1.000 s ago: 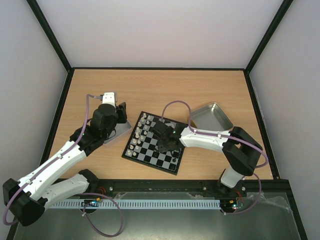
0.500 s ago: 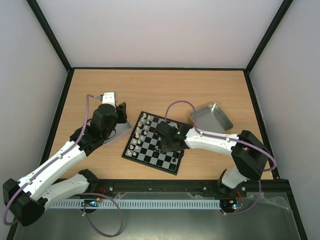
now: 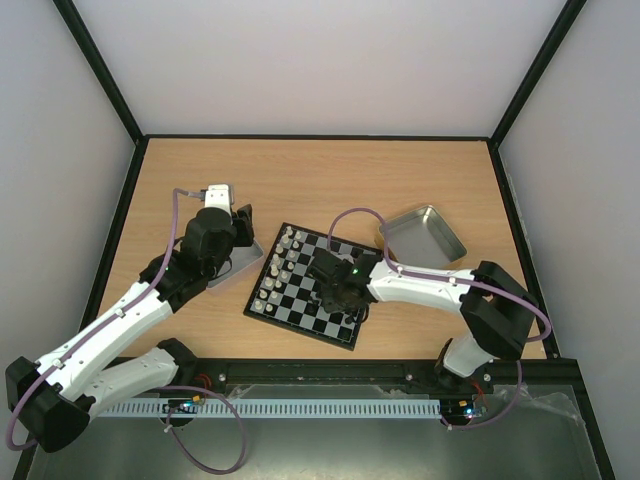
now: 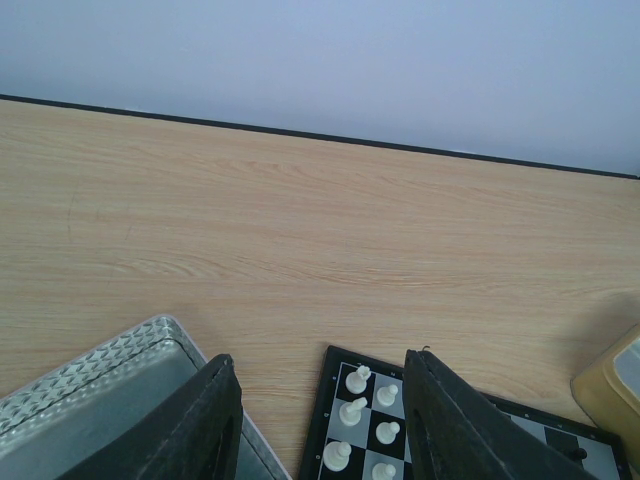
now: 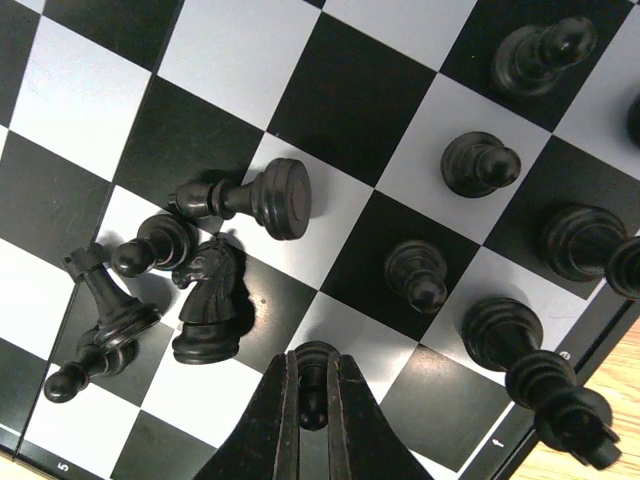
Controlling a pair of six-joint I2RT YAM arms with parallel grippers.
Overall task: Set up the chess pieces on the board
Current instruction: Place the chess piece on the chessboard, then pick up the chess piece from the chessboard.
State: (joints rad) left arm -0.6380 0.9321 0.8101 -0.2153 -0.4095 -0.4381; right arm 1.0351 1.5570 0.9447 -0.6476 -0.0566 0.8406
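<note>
Right wrist view gives me the clearest read. My right end effector (image 5: 313, 372) is pressed together on a black pawn (image 5: 312, 392), pinched between the two fingertips above a pale square near the edge of the chessboard (image 5: 330, 90). I cannot tell whether the pawn touches the square.

Just left of it a black knight (image 5: 208, 305) lies on its side. Above the knight a toppled black piece (image 5: 250, 197) shows me its round base, and I cannot tell its type. Further left, more fallen black men (image 5: 105, 300) lie jumbled together, touching one another. To the right, several black chessmen (image 5: 480, 162) stand upright on separate squares, apart from the heap.

In the top external view the chessboard (image 3: 295, 300) sits on the wooden surface (image 3: 320, 180), turned at an angle, between two metal trays. The right end effector (image 3: 340, 295) hangs over the board's near right part. White chessmen (image 3: 283, 255) stand in two files along the board's left side. The right tray (image 3: 425, 232) lies just beyond the board's far right corner.

My left end effector (image 3: 240, 228) hovers over the left tray (image 3: 238, 270), beside the board's left edge. In the left wrist view the left end effector (image 4: 320, 365) is spread with nothing between its fingers. Below it I see the tray's corner (image 4: 110, 380) on one side and the board's corner with white chessmen (image 4: 352, 410) on the other.
</note>
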